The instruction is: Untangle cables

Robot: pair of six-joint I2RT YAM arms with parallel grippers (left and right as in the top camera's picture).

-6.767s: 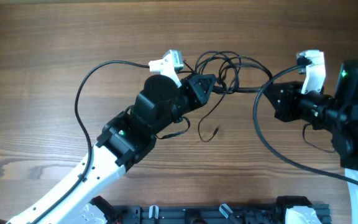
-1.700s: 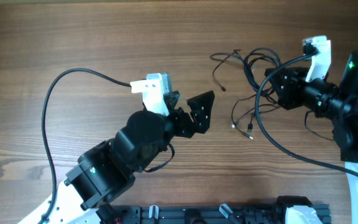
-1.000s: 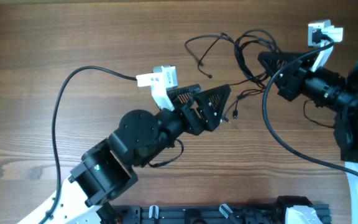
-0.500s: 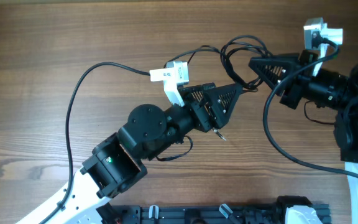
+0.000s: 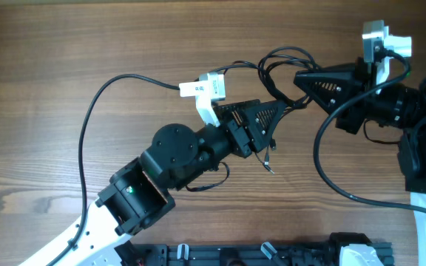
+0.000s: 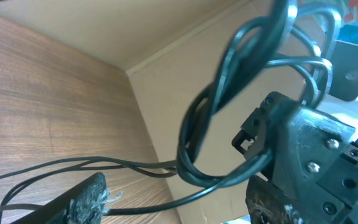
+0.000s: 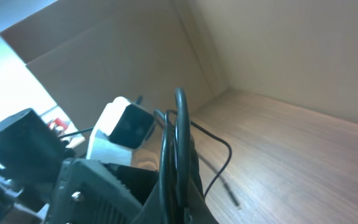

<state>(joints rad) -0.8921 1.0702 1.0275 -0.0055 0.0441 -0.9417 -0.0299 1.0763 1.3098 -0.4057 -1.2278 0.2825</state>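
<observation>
We see the cables [image 5: 271,65] bunched in loose loops over the far middle of the desk [image 5: 124,37], strung between the tips of the two tools. One thin strand drops below the bundle and ends in a small plug [image 5: 272,169] near the wood.

The right tool [image 5: 299,74] is clenched on the cables. In the right wrist view the cords [image 7: 179,134] rise straight out from between its fingers.

The left tool [image 5: 278,109] has its tip at the lower edge of the bundle. In the left wrist view the loops [image 6: 211,106] hang in the air ahead, and thin strands run past one finger [image 6: 86,194]. This tool is open, not clenched.

The left arm reaches up from the near left corner, slanting to the right. Its thick wire [image 5: 87,125] arcs over the desk. The right arm comes in from the right edge, pointing left.
</observation>
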